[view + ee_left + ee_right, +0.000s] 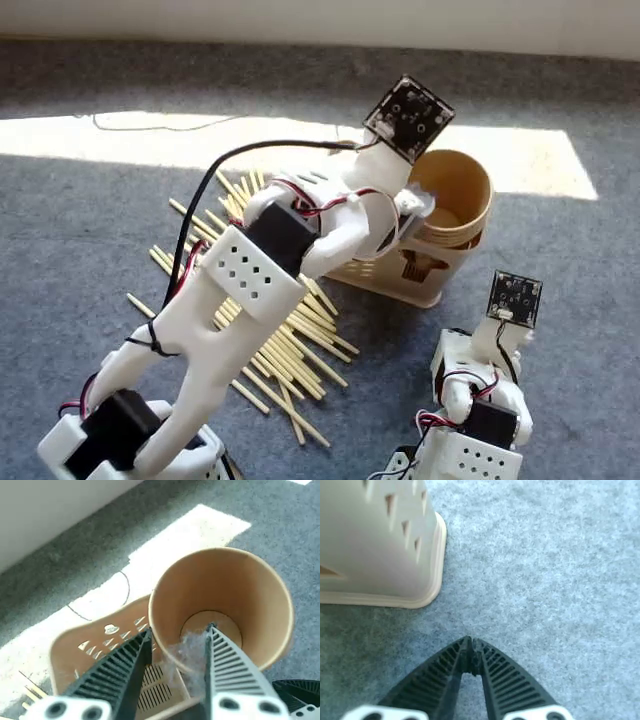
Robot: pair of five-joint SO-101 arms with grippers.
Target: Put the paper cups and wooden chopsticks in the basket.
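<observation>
Your parted left gripper [179,630] is straddling the smooth paper cup [225,585] at its rim.
Right gripper [471,642] is pinching nothing; slim chopsticks [310,345] are lying at eight o'clock from the slotted basket [400,275].

I see grey carpet [580,260] carrying a scattered heap of wooden chopsticks [310,340], the basket [440,285] just beside it, and a thin wire [160,128] farther off.

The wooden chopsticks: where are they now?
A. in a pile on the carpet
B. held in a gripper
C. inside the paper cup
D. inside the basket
A: the high view shows the wooden chopsticks spread on the grey carpet beside the basket.
</observation>
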